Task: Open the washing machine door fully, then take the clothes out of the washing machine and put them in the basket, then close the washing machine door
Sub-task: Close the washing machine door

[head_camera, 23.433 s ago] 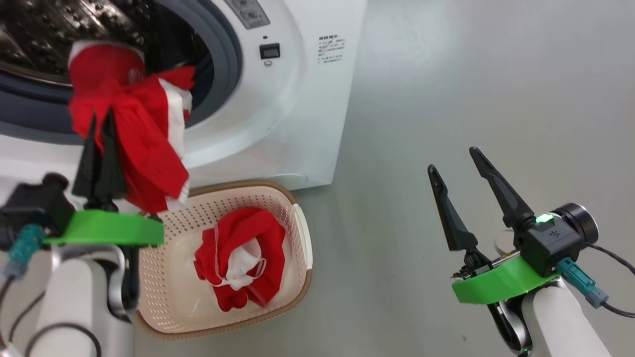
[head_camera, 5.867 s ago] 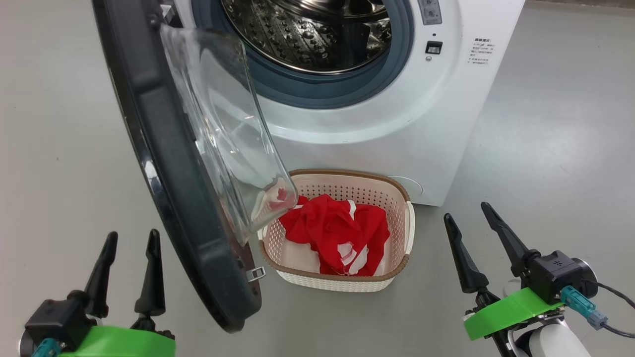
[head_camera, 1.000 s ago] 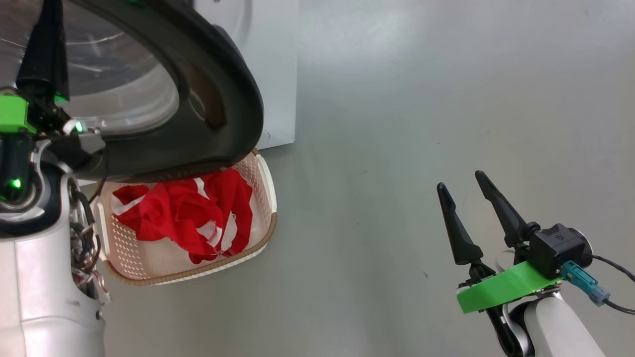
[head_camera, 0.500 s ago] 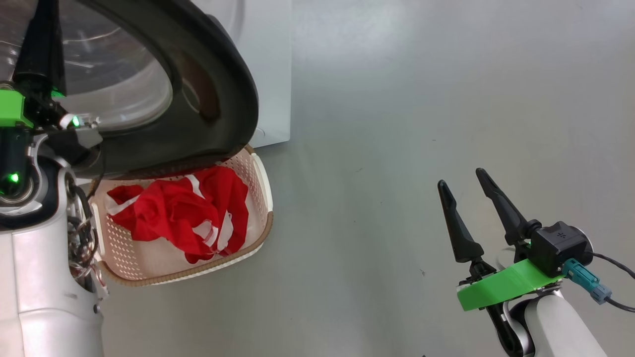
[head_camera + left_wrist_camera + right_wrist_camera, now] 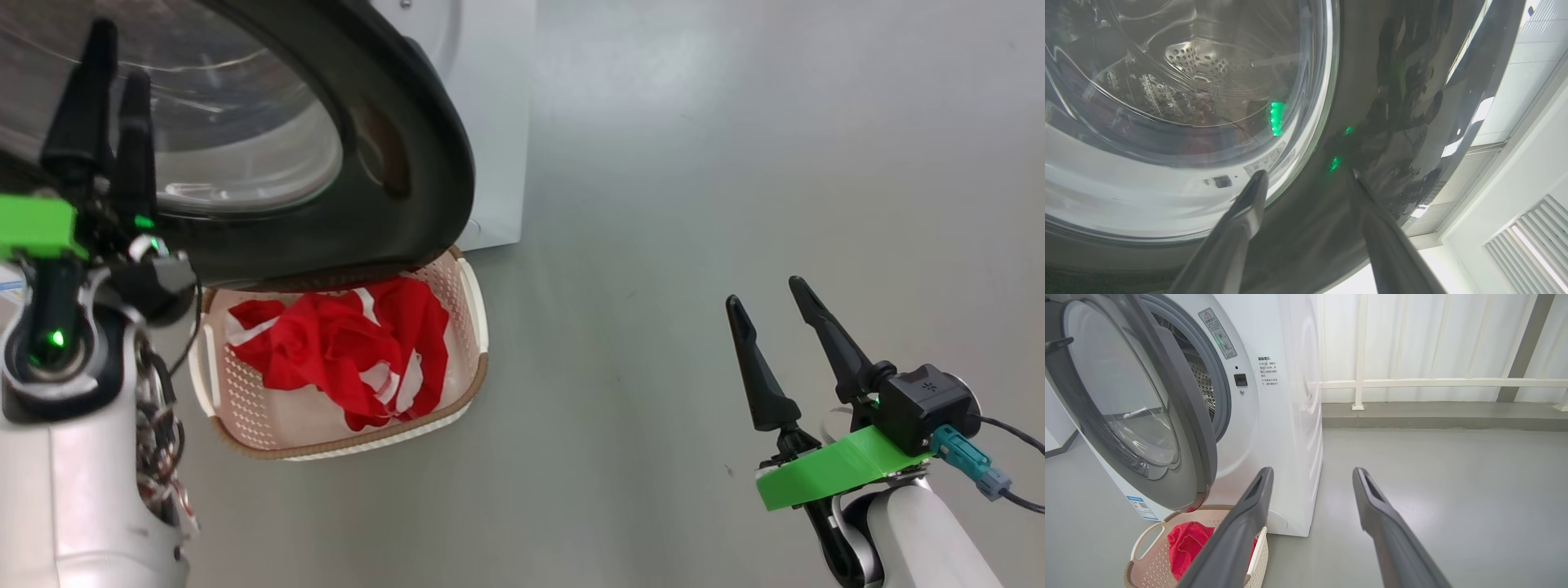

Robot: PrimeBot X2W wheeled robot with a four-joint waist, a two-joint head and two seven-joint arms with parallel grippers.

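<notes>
Laundry area, washing machine [image 5: 1290,416], white railing [image 5: 1437,382]

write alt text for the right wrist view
A white washing machine stands with its round door partly open over a basket holding red clothes. The right gripper is open and empty above the grey floor.

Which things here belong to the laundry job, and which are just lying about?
Job: washing machine door, washing machine, clothes, basket, left pincer.
Just there: white railing, curtain, grey floor.
</notes>
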